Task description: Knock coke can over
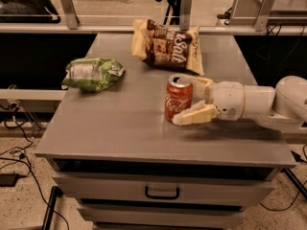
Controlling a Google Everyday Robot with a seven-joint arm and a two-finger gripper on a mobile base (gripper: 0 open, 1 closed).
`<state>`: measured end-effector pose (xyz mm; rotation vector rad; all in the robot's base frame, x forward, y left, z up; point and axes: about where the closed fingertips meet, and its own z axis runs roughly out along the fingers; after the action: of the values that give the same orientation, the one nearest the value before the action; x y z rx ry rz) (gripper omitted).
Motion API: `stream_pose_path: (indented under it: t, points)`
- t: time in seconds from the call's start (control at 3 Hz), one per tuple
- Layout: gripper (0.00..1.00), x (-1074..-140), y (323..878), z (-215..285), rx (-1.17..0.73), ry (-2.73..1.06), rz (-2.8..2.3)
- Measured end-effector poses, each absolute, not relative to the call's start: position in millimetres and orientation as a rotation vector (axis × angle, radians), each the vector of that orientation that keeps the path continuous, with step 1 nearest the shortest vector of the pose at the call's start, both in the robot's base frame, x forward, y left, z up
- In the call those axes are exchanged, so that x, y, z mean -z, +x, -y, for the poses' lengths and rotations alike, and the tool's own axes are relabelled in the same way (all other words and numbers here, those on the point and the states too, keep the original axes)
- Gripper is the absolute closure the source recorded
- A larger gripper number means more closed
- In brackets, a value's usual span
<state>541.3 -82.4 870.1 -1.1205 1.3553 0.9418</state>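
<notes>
Standing upright on a grey cabinet top, just right of centre, the coke can sits between the spread fingers of the gripper, which reaches in from 3 o'clock. The near finger touches the can's base. At the can's 10 o'clock, well apart, lies a green chip bag. At its 12 o'clock, farther back, lies a cream-and-brown Salt snack bag.

The gripper sits at the right side of the can; its far fingertip is hidden behind the can, and its near finger covers the can's lower right edge. The arm runs off the right edge. The green bag has print too blurred to read
</notes>
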Motion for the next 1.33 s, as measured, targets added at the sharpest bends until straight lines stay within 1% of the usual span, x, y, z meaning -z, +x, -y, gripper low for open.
stream_pose_path:
  t: [0.33, 0.67, 1.0, 1.33]
  points:
    - [0.49, -870.9, 540.9, 78.9, -0.946, -1.126, -1.352]
    - [0.72, -871.3, 540.7, 76.9, -0.949, -1.129, -1.350]
    - [0.99, -872.0, 540.3, 73.9, -0.952, -1.133, -1.347]
    - [1.00, -901.8, 543.0, 82.4, -0.863, -1.180, -1.439]
